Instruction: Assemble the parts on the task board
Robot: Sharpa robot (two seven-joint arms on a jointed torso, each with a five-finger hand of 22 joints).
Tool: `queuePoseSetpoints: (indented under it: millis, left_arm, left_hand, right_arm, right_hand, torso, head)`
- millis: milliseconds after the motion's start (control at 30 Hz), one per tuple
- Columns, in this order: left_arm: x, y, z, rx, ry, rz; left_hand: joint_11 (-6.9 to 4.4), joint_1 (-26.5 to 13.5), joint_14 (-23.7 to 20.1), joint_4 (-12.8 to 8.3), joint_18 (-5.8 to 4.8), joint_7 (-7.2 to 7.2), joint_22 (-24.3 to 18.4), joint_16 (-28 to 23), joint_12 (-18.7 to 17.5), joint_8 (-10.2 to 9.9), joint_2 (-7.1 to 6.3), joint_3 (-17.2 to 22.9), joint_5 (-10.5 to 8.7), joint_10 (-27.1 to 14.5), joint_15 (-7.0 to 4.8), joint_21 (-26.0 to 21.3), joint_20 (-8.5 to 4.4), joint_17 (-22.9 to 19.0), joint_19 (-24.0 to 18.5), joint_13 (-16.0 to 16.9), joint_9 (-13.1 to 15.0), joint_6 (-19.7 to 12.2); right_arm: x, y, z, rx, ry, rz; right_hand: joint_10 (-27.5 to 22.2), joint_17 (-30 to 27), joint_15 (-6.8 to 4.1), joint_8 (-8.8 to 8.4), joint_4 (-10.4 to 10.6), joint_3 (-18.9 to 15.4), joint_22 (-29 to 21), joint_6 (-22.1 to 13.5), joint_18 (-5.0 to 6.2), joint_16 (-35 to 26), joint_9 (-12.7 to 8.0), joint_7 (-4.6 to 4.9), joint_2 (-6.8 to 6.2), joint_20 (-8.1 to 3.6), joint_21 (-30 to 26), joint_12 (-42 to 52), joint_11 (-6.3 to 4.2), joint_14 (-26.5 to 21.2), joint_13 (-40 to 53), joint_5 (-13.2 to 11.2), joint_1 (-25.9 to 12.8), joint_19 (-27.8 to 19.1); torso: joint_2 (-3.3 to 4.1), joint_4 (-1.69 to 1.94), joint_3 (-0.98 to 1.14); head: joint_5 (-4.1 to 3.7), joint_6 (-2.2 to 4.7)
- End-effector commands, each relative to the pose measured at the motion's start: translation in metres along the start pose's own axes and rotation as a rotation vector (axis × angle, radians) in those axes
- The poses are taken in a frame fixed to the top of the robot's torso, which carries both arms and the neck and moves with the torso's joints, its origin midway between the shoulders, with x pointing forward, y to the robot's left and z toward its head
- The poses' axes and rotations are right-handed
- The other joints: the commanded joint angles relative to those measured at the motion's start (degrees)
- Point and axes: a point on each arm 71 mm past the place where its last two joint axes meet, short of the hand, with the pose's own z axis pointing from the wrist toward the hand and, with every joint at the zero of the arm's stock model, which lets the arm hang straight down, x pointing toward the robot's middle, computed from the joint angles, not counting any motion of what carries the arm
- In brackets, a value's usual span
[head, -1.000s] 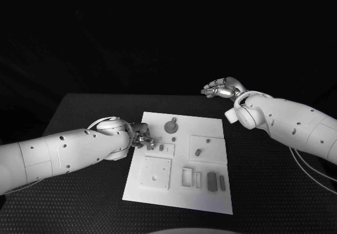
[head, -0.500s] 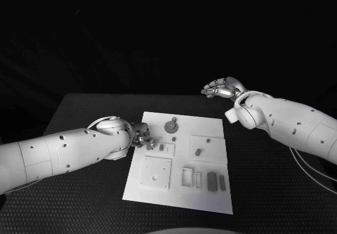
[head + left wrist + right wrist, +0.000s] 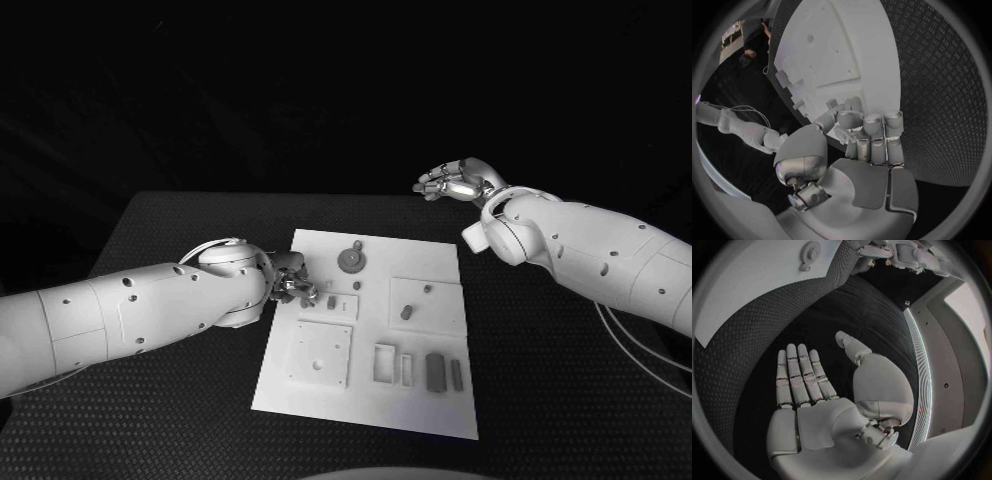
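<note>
The white task board [image 3: 368, 400] lies mid-table, also seen from the left wrist [image 3: 836, 50] and the right wrist [image 3: 748, 285]. My left hand [image 3: 296, 284] rests at the board's left edge with its fingers [image 3: 873, 125] curled against the thumb, pinching a small dark part [image 3: 307, 293] that is mostly hidden. A round gear [image 3: 351, 259] sits near the far edge of the board. My right hand [image 3: 459, 182] hovers above the black table past the board's far right corner. Its palm [image 3: 817, 405] is flat, its fingers are stretched out, and it holds nothing.
On the board are a raised square plate [image 3: 320, 353], another plate with an oval piece [image 3: 405, 312], and upright rectangular pieces [image 3: 434, 371] near the front. Black textured table [image 3: 173, 230] surrounds the board on all sides.
</note>
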Motion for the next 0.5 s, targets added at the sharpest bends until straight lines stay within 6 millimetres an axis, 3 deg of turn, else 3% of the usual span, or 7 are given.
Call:
queuePoseSetpoints:
  millis: [33, 200, 233, 267, 433, 500]
  left_arm:
    - [0.0075, 0.0055, 0.0011, -0.032, 0.043, 0.017]
    - [0.0077, 0.0041, 0.0014, -0.026, 0.045, 0.005]
    - [0.0077, 0.0039, 0.0016, -0.025, 0.046, 0.004]
    - [0.0076, 0.0040, 0.0016, -0.025, 0.045, 0.003]
    - [0.0074, 0.0042, 0.0017, -0.026, 0.043, 0.001]
    - [0.0073, 0.0040, 0.0018, -0.026, 0.042, 0.001]
  left_hand:
    - [-1.73, 1.91, 1.48, -0.56, 0.51, -3.25, -0.07, 0.23, 0.18, 0.30, 1.43, 0.35, 0.30, -1.71, -1.96, 0.24, -8.17, 0.06, -0.39, -0.07, -0.05, 5.34]
    - [-1.69, 0.89, 1.51, 0.45, 0.48, -3.26, -0.37, 0.12, 0.37, 0.64, 0.47, -0.38, -1.22, -1.72, -1.97, 0.31, -8.12, -0.02, -0.37, -0.18, -0.12, 5.64]
    - [-1.74, 0.22, 1.53, 1.61, 0.53, -3.31, -0.57, 0.08, 0.44, 0.79, -0.34, -0.73, -3.99, -1.74, -2.00, 0.31, -8.15, -0.05, -0.38, -0.27, -0.18, 5.70]
    - [-1.74, -0.02, 1.55, 2.18, 0.57, -3.33, -0.67, 0.07, 0.48, 0.85, -0.74, -0.80, -4.90, -1.75, -2.02, 0.32, -8.17, -0.06, -0.40, -0.33, -0.22, 5.70]
    - [-1.76, -0.99, 1.56, 3.54, 0.65, -3.33, -0.89, 0.04, 0.60, 1.00, -2.18, -1.29, -5.97, -1.78, -2.08, 0.47, -8.19, -0.08, -0.47, -0.49, -0.35, 5.63]
    - [-1.80, -1.31, 1.57, 4.22, 0.76, -3.37, -1.03, 0.04, 0.68, 1.13, -2.87, -1.47, -8.02, -1.81, -2.13, 0.56, -8.24, -0.08, -0.53, -0.59, -0.43, 5.61]
  right_arm:
    - [0.0015, 0.0007, -0.0001, -0.009, 0.015, 0.003]
    - [0.0017, 0.0008, 0.0000, -0.009, 0.016, 0.003]
    - [0.0017, 0.0008, 0.0000, -0.010, 0.016, 0.004]
    - [0.0017, 0.0008, 0.0000, -0.009, 0.016, 0.003]
    - [0.0016, 0.0007, 0.0000, -0.009, 0.015, 0.003]
    - [0.0014, 0.0007, -0.0001, -0.009, 0.015, 0.003]
  right_hand:
    - [-0.05, -0.09, 0.12, 0.37, 0.04, -0.32, 0.07, -0.42, -0.28, 0.24, -0.07, 1.18, 0.29, -0.14, -0.39, -0.21, -0.11, -0.44, -0.06, 0.33, 0.09, -0.31]
    - [-0.04, -0.11, 0.13, 0.38, 0.05, -0.33, 0.08, -0.42, -0.28, 0.24, -0.08, 1.18, 0.29, -0.14, -0.41, -0.21, -0.11, -0.45, -0.06, 0.34, 0.09, -0.32]
    - [-0.04, -0.11, 0.13, 0.38, 0.04, -0.33, 0.08, -0.42, -0.28, 0.24, -0.08, 1.18, 0.29, -0.14, -0.41, -0.21, -0.11, -0.45, -0.06, 0.34, 0.09, -0.31]
    - [-0.04, -0.11, 0.13, 0.38, 0.04, -0.33, 0.08, -0.42, -0.28, 0.25, -0.08, 1.18, 0.29, -0.14, -0.41, -0.21, -0.11, -0.45, -0.06, 0.34, 0.09, -0.32]
    - [-0.03, -0.12, 0.14, 0.38, 0.04, -0.33, 0.09, -0.42, -0.28, 0.25, -0.08, 1.19, 0.29, -0.14, -0.43, -0.21, -0.10, -0.46, -0.06, 0.34, 0.09, -0.32]
    - [-0.03, -0.13, 0.14, 0.39, 0.04, -0.34, 0.10, -0.42, -0.28, 0.25, -0.08, 1.19, 0.29, -0.14, -0.44, -0.21, -0.10, -0.46, -0.06, 0.35, 0.09, -0.32]
  torso:
    - [0.01, -0.01, 0.00]
    - [0.02, -0.03, 0.03]
    - [0.02, -0.03, 0.03]
    - [0.01, -0.02, 0.02]
    - [0.01, -0.02, 0.02]
    - [0.02, -0.01, 0.02]
  head:
    - [0.02, 0.04]
    - [0.11, 0.05]
    - [0.11, 0.05]
    - [0.12, 0.06]
    - [0.14, 0.06]
    - [0.12, 0.03]
